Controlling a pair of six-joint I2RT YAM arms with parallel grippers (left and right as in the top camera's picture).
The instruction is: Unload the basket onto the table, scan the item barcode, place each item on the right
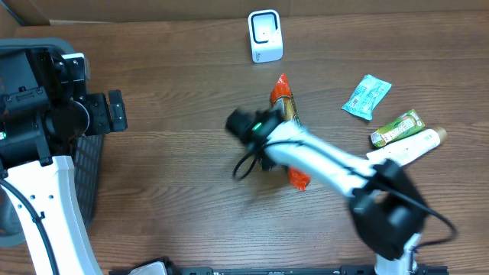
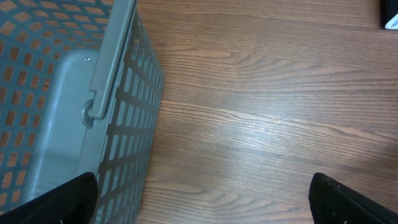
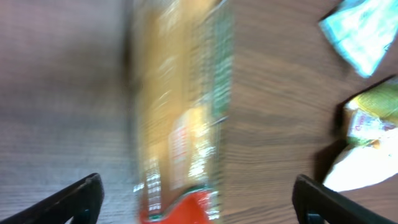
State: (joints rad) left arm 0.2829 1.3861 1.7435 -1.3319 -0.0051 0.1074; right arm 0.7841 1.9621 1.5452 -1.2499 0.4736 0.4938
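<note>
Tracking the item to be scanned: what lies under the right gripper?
An orange-and-gold packet lies flat on the table beneath the right gripper, whose jaws stand open. The arm covers the packet's middle from overhead; any barcode is too blurred to see.

Five loose items are counted on the table (image 1: 168, 221): one orange packet (image 1: 284, 101), one teal sachet (image 1: 366, 96), one green packet (image 1: 396, 127), one white tube (image 1: 410, 145), one white scanner (image 1: 265, 36). One grey basket (image 1: 90, 174) is recorded.

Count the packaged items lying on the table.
4: orange-gold packet under the right arm; light-blue sachet, green packet and white tube to its right. The arm may hide others.
</note>
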